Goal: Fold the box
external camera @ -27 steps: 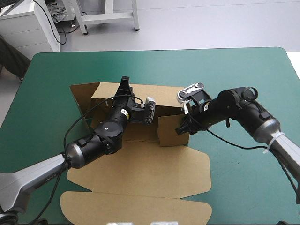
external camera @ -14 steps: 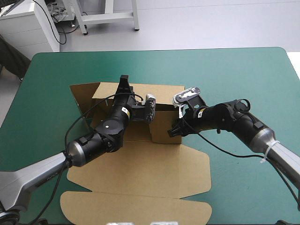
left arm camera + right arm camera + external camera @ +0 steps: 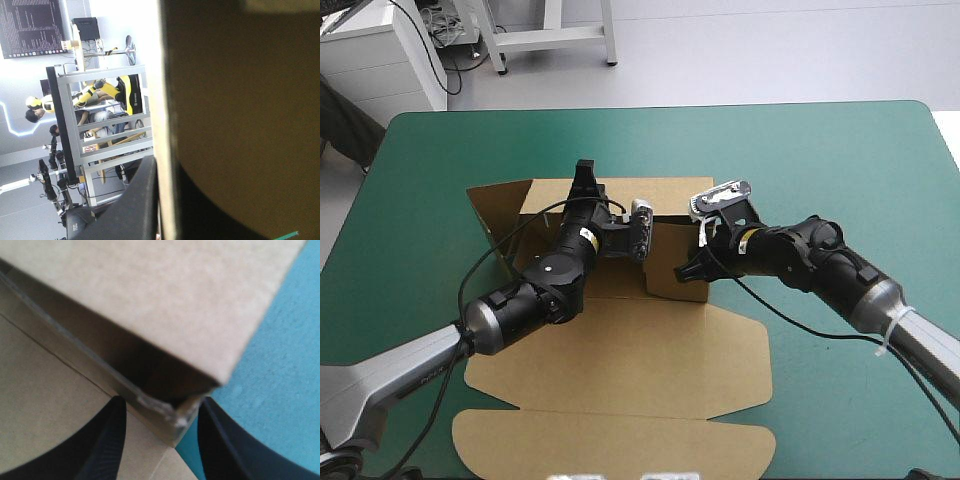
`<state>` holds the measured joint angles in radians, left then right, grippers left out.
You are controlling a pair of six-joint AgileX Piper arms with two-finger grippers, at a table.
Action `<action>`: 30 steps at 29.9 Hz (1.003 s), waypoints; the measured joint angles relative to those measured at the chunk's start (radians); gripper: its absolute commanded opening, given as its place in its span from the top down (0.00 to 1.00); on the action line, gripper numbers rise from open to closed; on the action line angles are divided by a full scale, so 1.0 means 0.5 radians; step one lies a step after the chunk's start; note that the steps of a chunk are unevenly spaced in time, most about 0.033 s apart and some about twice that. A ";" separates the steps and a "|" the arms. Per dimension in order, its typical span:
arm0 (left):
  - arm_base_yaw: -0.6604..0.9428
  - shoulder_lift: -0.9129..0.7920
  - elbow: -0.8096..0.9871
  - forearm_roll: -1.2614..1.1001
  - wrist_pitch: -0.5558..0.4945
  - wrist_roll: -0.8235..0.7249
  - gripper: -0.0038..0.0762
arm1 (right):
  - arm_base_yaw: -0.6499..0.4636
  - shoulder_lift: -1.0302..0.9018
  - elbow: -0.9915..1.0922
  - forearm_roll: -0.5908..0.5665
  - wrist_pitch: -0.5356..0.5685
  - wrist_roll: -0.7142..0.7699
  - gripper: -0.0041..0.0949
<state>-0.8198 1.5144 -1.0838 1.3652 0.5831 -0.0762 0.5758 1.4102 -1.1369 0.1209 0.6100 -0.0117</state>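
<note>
Both grippers are at the brown box (image 3: 620, 360), which sits mid-table on the teal-green cover (image 3: 840, 150) with its far wall and a right-hand wall raised and its lid lying flat toward the near edge. The left gripper (image 3: 584, 182) is clenched on the far wall's top edge, the board pinched between its black fingers. The right gripper (image 3: 687, 272) is released — its fingers (image 3: 107, 440) stand apart, straddling the right wall's near corner.
</note>
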 measured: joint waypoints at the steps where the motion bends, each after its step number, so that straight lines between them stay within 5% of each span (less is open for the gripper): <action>1: 0.000 0.000 0.000 0.000 -0.002 0.000 0.96 | 0.002 -0.004 0.000 -0.020 -0.020 0.023 0.55; 16: 0.000 0.002 0.000 0.000 -0.007 0.000 0.96 | 0.002 -0.022 0.006 -0.078 -0.155 0.119 0.56; 23: 0.000 0.002 -0.002 0.002 0.009 0.000 0.96 | 0.000 0.047 0.006 -0.102 -0.243 0.134 0.75; 28: 0.002 0.002 -0.002 -0.002 0.041 -0.012 0.96 | -0.018 0.080 0.006 -0.142 -0.306 0.142 0.98; 30: 0.002 0.002 -0.002 -0.002 0.049 -0.007 0.96 | -0.018 0.084 0.009 -0.152 -0.327 0.147 0.98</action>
<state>-0.8187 1.5156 -1.0848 1.3640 0.6073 -0.0796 0.5669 1.4523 -1.1326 0.0447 0.4465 0.0617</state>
